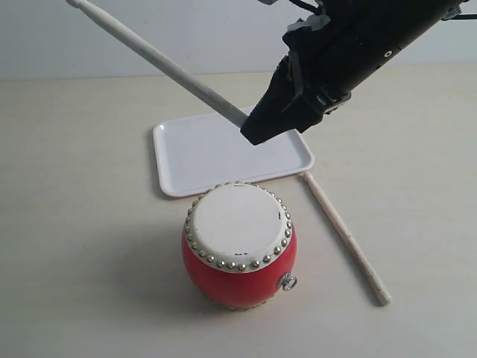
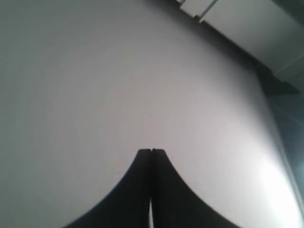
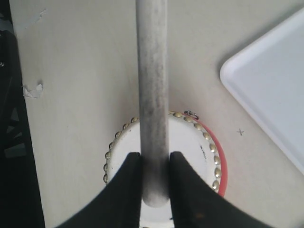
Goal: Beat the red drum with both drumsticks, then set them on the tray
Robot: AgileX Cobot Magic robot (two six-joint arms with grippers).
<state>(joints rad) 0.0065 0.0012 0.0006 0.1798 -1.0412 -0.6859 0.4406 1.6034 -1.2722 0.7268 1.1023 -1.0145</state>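
The red drum [image 1: 237,257] stands upright on the table, its cream drumhead [image 3: 190,142] ringed with silver studs. Behind it lies the white tray [image 1: 216,149] [image 3: 270,80], with nothing on it. My right gripper [image 1: 257,130] [image 3: 155,156] hangs over the tray's near edge, above the drum, shut on one drumstick [image 1: 149,56] [image 3: 152,71] that slants up and to the left. The other drumstick [image 1: 346,237] lies on the table to the right of the drum. My left gripper [image 2: 151,151] is shut on nothing, faces a plain pale surface, and is out of the exterior view.
The pale table [image 1: 74,224] spreads around the drum and tray. In the right wrist view a scrap of tape [image 3: 31,90] sits near the table's dark edge [image 3: 14,142].
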